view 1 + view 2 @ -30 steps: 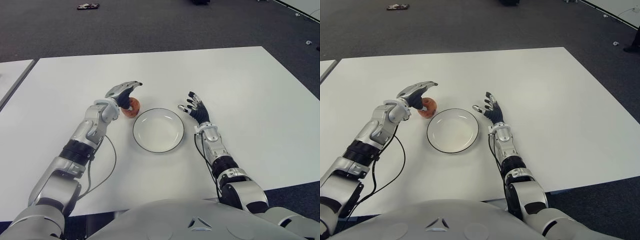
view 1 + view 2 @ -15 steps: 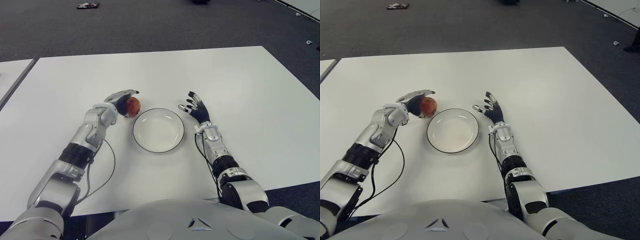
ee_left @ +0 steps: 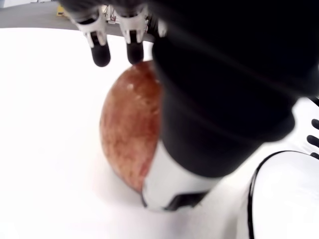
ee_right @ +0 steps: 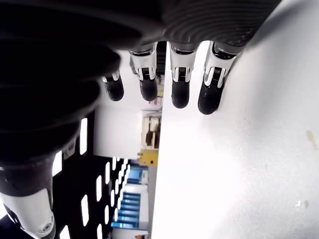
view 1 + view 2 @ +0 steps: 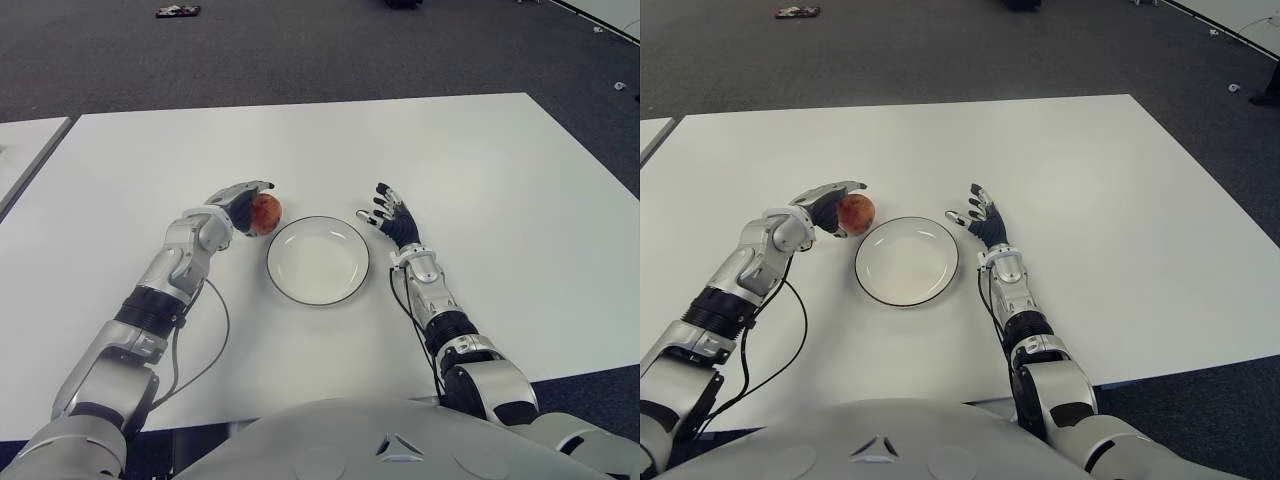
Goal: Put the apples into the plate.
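The left hand [image 5: 235, 203] is open around a reddish-orange apple [image 5: 265, 213] just to the left of the plate [image 5: 318, 261], near the plate's far left rim. In the left wrist view its fingers [image 3: 98, 44] reach out nearly straight past the apple while the thumb is at its side, so the fruit is between them but not pinched. In that view the apple's longer dimension runs roughly from the fingertips down toward the white table [image 5: 480, 170]. Whether the apple touches the table or is slightly raised cannot be told. The skin is mottled red and tan with small pale specks; neither stem nor blossom end shows, so which way it points cannot be told. It carries no sticker or writing.

The plate is round and white with a thin dark rim line. It lies flat on the table between the two hands and holds nothing.

The right hand [image 5: 393, 220] shows just to the right of the plate, palm toward the plate, its fingers [image 4: 180, 79] spread apart and straight, gripping nothing.

No brand marks or readable labels show on the plate, the table or the hands. A small dark object [image 5: 176, 12] lies on the grey carpeted floor [image 5: 300, 50] beyond the table; any lettering on it is too small to read.
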Controlling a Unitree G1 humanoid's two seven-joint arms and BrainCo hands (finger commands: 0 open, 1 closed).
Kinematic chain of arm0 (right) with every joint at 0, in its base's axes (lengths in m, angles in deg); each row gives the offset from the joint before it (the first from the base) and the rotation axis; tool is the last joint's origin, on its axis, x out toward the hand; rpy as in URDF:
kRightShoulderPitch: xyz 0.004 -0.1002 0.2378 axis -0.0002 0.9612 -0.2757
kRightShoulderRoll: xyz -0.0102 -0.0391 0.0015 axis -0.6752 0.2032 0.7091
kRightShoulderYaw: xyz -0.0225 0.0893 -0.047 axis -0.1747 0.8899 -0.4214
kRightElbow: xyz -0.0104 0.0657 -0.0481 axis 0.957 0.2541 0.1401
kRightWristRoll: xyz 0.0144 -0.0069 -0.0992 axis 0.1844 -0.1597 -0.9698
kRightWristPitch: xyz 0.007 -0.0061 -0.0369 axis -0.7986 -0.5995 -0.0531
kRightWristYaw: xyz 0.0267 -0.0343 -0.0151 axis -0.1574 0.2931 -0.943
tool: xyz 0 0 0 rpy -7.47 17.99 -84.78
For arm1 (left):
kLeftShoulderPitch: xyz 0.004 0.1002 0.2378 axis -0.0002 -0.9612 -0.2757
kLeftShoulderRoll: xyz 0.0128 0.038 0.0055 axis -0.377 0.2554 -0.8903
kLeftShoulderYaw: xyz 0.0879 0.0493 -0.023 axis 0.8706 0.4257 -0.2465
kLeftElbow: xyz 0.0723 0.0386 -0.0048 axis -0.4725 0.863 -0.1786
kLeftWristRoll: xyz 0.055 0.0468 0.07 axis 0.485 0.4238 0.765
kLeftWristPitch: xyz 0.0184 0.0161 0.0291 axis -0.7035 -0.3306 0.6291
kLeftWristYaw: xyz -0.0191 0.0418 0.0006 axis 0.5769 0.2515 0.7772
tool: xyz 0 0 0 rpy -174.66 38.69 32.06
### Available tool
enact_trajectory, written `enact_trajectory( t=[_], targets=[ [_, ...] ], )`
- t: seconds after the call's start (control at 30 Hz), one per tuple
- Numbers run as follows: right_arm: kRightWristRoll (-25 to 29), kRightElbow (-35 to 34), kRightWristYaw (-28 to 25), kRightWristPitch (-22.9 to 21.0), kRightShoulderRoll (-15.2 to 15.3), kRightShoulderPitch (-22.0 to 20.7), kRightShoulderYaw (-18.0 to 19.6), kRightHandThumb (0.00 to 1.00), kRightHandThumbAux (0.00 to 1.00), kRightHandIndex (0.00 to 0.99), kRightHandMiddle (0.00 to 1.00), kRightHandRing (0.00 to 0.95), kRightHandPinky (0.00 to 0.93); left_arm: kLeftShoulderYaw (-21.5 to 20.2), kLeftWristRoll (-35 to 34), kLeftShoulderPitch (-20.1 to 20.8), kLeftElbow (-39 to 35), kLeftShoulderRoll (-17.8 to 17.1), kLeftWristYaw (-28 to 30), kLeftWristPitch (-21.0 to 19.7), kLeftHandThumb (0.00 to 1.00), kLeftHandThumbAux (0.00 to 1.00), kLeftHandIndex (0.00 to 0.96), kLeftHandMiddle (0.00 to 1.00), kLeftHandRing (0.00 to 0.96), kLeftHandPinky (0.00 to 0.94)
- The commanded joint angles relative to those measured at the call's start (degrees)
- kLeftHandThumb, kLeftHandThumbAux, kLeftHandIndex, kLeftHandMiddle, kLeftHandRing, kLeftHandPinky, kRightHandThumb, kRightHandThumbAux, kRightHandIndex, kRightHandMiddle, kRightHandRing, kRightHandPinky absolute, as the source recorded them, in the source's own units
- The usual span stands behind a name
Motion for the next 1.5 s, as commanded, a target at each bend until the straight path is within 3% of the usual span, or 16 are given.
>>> enact_trajectory(
  t=[0.03,0.87,1.5],
  targets=[
    [0.3,2.9,-0.7,-2.7,-0.1,2.8,0.1,0.063,0.685,0.000,0.065,0.089,0.140,0.5,-0.9,-0.2,1.1,0.1,2.0,-0.3,0.000,0.372,0.000,0.000,0.000,0.081],
    [0.2,2.0,-1.1,-2.9,0.6,3.5,-0.1,0.100,0.691,0.000,0.062,0.100,0.163,-0.3,-4.9,1.2,4.9,1.3,2.4,-1.2,0.000,0.397,0.000,0.000,0.000,0.079],
    [0.4,2.2,-1.2,-3.1,0.7,3.5,0.1,0.109,0.692,0.000,0.043,0.078,0.146,0.6,-4.5,4.5,15.9,3.9,-5.0,6.5,0.000,0.394,0.000,0.000,0.000,0.091]
  ],
)
